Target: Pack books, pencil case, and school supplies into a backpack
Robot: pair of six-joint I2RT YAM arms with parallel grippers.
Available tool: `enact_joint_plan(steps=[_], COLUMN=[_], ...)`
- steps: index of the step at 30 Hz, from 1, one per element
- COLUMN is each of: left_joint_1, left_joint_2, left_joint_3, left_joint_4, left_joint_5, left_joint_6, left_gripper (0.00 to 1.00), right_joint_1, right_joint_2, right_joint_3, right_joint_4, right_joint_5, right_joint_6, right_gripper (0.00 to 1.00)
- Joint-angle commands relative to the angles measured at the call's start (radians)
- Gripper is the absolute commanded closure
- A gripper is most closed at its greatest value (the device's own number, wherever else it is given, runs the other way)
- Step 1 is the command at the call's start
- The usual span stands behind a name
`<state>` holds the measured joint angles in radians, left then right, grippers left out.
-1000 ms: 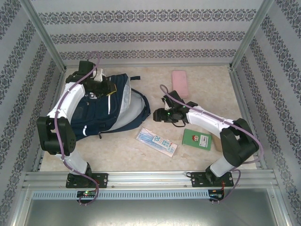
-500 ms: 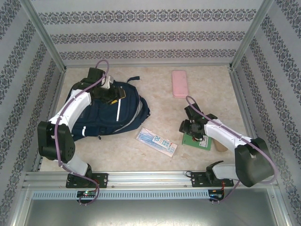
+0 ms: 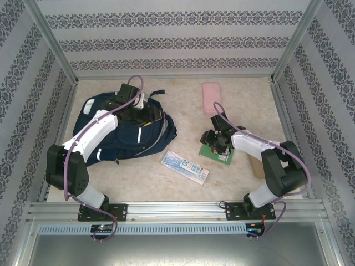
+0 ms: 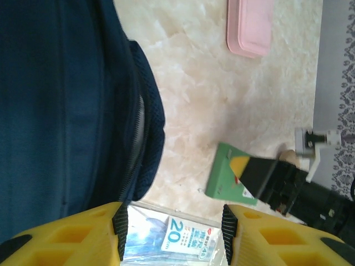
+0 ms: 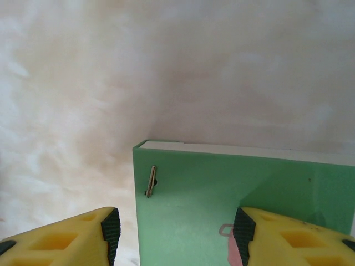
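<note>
You have one backpack (image 3: 130, 141) in the upper left of the top view. One pink pencil case (image 3: 211, 98) lies at upper centre, one green book (image 3: 219, 157) right of centre and one blue-and-white packet (image 3: 184, 167) below centre, all on the tabletop (image 3: 183, 119). You cannot tell what the backpack holds. The pencil case's long axis runs up the frame; the packet lies diagonally, upper left to lower right. Your left end effector (image 4: 173, 230) is spread beside the backpack's edge. Your right end effector (image 5: 176, 227) is spread over the book's corner.

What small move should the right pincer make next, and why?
Probably lower the right pincer and close on the green book at its edge: the jaws stand open over its corner, one finger past the edge above the table, and it lies outside the backpack.
</note>
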<state>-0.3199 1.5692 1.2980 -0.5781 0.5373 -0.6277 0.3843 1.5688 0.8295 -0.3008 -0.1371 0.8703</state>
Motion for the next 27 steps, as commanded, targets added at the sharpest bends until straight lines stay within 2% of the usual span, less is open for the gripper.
enact_joint_plan(steps=[1,5,9,20,27], left_joint_1=[-0.052,-0.117,-0.177,-0.306,-0.33], left_joint_2=[0.013,0.074,0.143,0.427,0.556], left_joint_3=[-0.026,-0.013,-0.009,0.22,0.317], left_joint_4=[0.093,0.141,0.238,0.159,0.107], left_joint_5=[-0.013,-0.033,-0.038,-0.041,-0.028], left_joint_6=[-0.066,-0.099,-0.144,-0.045,0.002], left_gripper=[0.5,0.5,0.5,0.5,0.5], right_joint_1=[0.009,0.006,-0.016,-0.124,-0.145], right_joint_2=[0.11,0.175,0.123,-0.123,-0.113], right_joint_3=[0.078,0.195,0.201,-0.043,-0.127], right_joint_4=[0.042,-0.004,-0.061,-0.158,-0.086], right_joint_5=[-0.07,-0.079,-0.044,0.033,-0.005], right_joint_6=[0.01,-0.027,-0.067,-0.101,-0.09], right_gripper=[0.39,0.39,0.37,0.38,0.39])
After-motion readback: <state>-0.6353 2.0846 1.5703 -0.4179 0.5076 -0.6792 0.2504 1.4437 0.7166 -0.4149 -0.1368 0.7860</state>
